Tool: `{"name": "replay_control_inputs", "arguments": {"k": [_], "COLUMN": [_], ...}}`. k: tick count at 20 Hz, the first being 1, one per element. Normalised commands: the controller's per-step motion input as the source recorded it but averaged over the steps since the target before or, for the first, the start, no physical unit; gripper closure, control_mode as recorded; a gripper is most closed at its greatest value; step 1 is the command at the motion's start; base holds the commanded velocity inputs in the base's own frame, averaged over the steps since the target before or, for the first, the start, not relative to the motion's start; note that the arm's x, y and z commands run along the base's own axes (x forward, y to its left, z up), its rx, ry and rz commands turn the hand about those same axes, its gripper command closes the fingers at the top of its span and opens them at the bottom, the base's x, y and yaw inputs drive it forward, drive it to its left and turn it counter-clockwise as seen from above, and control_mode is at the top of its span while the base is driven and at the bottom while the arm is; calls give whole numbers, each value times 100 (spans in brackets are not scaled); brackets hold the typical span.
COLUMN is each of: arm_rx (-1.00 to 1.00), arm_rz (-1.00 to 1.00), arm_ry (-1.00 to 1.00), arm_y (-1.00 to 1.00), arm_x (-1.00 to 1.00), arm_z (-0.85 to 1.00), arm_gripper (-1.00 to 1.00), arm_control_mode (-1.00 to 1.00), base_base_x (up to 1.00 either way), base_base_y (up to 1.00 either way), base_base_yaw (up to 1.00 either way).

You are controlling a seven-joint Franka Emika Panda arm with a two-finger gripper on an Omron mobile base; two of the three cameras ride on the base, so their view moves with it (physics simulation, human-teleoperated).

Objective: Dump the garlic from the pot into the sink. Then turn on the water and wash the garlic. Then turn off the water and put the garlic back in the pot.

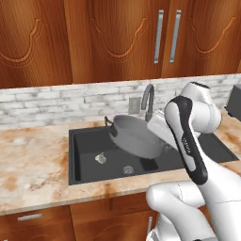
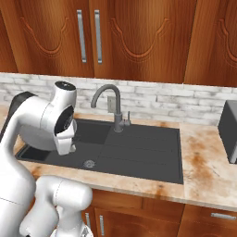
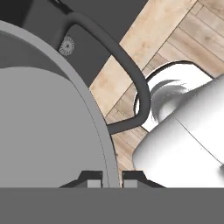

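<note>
Tipped pot (image 1: 136, 136), rim in pincer (image 3: 111, 179)

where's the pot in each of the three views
Left base view: the pot is tipped on its side above the sink basin, centre of the picture, with the garlic lying below it to the left.
Right base view: I cannot pick it out; the arm covers the left part of the basin.
Hand view: its grey wall and rim take up the left half, loop handle curving to the right.
Shared landmark: the round drain.
</note>
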Motion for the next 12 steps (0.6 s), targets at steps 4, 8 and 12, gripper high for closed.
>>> {"name": "replay_control_inputs", "arguments": {"k": [4,8,12], "arm_rx": [0,0,0], "arm_rz": [32,29,26], "arm_ry": [2,1,0], "arm_y": [54,52,47], "arm_x": [23,35,37], "arm_z": [-15,-21,-30], "arm_gripper": [100,100,100], "arm_control_mode": [-100,-100,-100], "base_base_x": [0,0,0], "base_base_y": [0,0,0], "base_base_yaw": [0,0,0]}}
